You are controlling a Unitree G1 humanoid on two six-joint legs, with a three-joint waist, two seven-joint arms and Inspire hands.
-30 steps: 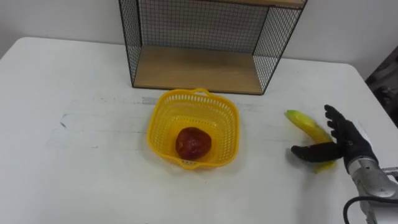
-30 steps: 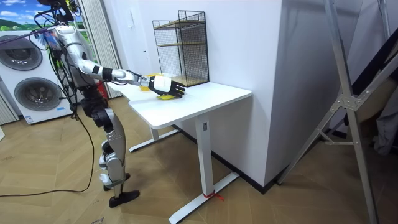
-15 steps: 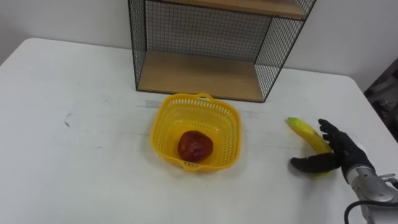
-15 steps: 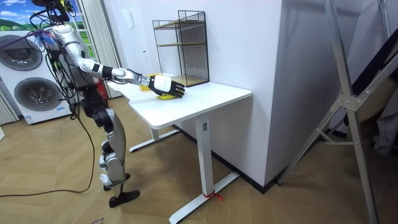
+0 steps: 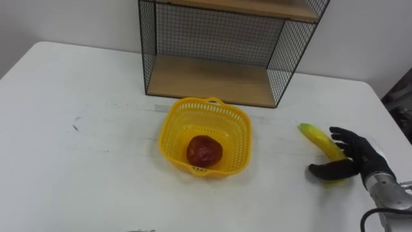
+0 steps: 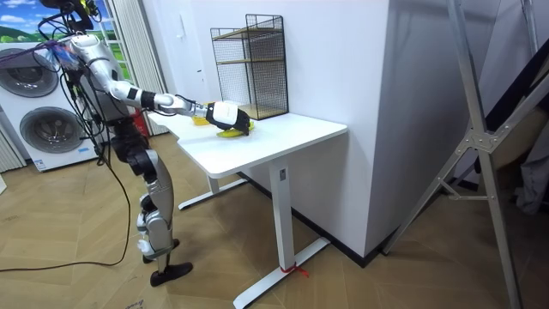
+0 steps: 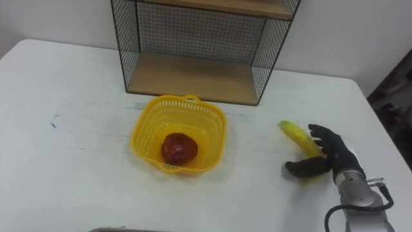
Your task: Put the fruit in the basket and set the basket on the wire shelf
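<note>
A yellow plastic basket sits on the white table, just in front of the wire shelf, with a red apple inside it. A banana lies on the table to the basket's right. My right hand is on the banana's near end, fingers still mostly open around it and thumb tucked against its near side. The banana still rests on the table. In the room view I stand at the table's end with the right arm stretched out and the right hand over the banana.
The white table stretches wide to the left of the basket. The shelf's wooden bottom board is bare, with another board above it. Washing machines stand behind me, and the table's right edge is near my hand.
My right hand's fingers have just started to close round the banana. The head camera has shifted slightly; basket and apple stay put.
</note>
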